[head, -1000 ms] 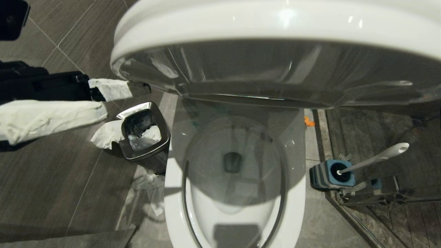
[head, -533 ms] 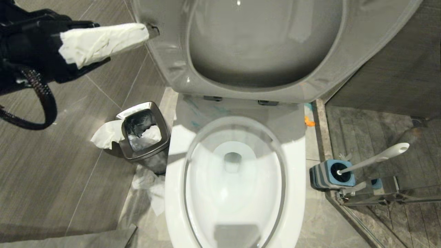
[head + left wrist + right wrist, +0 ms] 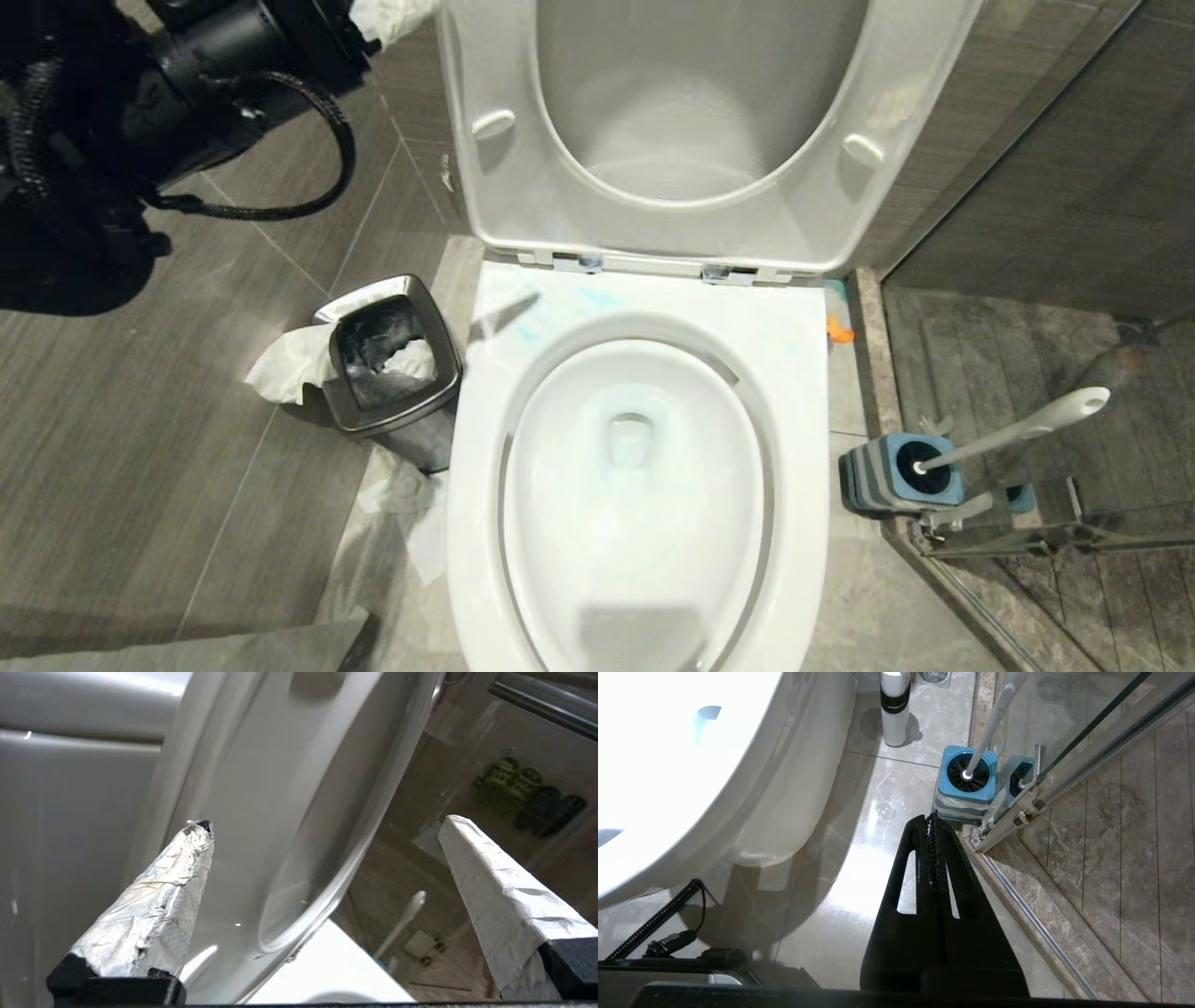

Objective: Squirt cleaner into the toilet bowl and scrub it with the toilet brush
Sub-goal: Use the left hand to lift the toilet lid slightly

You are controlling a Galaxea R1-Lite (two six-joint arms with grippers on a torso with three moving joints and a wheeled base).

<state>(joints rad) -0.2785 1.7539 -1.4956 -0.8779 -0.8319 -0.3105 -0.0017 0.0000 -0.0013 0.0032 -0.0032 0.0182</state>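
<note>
Left gripper (image 3: 327, 826): paper-wrapped fingers (image 3: 163, 905) spread wide, empty, beside the raised toilet seat (image 3: 691, 215). Right gripper (image 3: 934, 817): fingers pressed together, empty, above the floor near the toilet brush (image 3: 1018, 431), which stands in its blue holder (image 3: 901, 476) right of the toilet bowl (image 3: 635, 485).

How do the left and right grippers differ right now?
The left gripper has its fingers wrapped in white paper, while the right gripper shows bare black fingers. The left gripper is open, one fingertip against the raised toilet seat; the right gripper is shut and holds nothing. The left gripper is up beside the seat; the right gripper hangs low over the floor near the toilet brush.
</note>
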